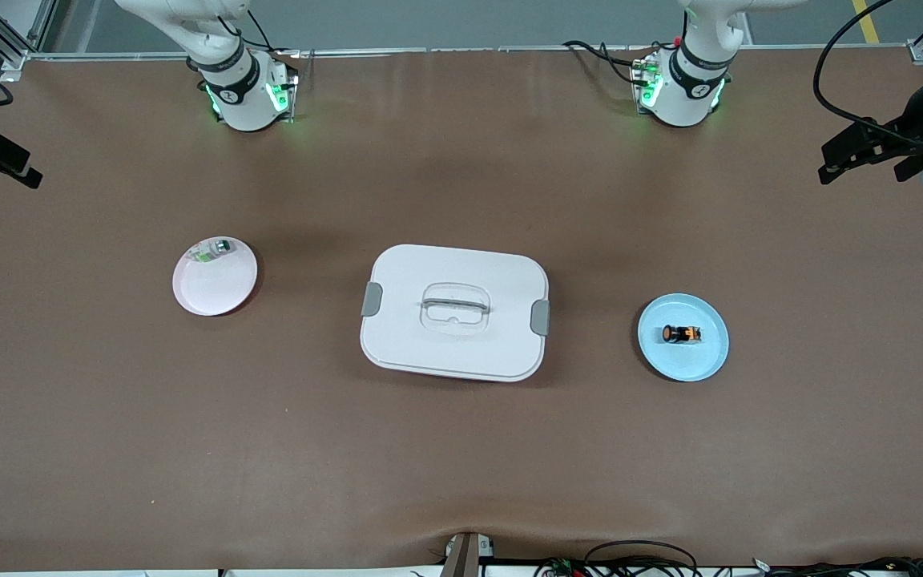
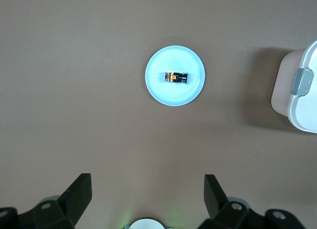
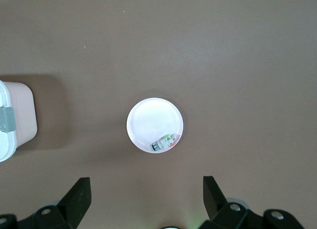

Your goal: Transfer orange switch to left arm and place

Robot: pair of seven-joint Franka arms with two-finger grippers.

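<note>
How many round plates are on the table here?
2: a pink plate toward the right arm's end, a blue plate toward the left arm's end, the box between them.

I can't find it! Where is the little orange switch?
The orange switch lies on the blue plate, beside the white box, toward the left arm's end of the table.
</note>
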